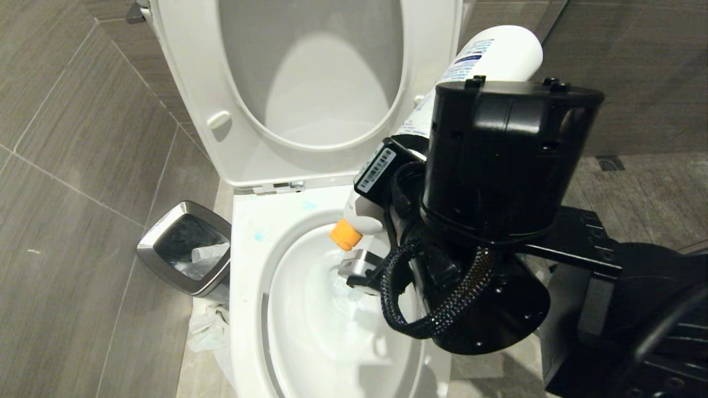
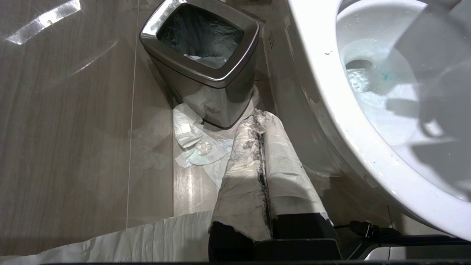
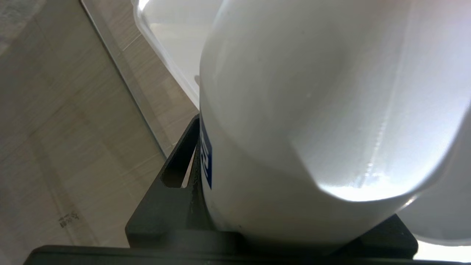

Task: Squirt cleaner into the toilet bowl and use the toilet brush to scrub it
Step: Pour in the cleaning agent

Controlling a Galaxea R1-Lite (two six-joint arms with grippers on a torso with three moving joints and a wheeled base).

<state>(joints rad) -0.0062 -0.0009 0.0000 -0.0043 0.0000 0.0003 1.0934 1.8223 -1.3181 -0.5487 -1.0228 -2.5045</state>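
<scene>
Head view: my right hand (image 1: 387, 221) pinched the white cleaner bottle (image 1: 487, 55) around its body, tipped so its orange cap (image 1: 345, 234) pointed down over the toilet bowl (image 1: 249, 309).
Step in hand: squirting, I judged; a turquoise trace of cleaner (image 2: 386, 76) showed in the bowl water, with faint blue specks on the rim.
Next move: likely squeezing more around the inner wall, then setting the bottle down and fetching the toilet brush, which I could not see anywhere.
Left hand: (image 2: 263, 176) pressed together, wrapped in white covering, parked low beside the bowl.
Room: seat and lid (image 1: 310, 83) were raised; a steel-rimmed bin (image 1: 185, 249) stood just beside the bowl, crumpled paper (image 2: 195, 140) at its foot, on the grey tiled floor (image 1: 72, 249).
</scene>
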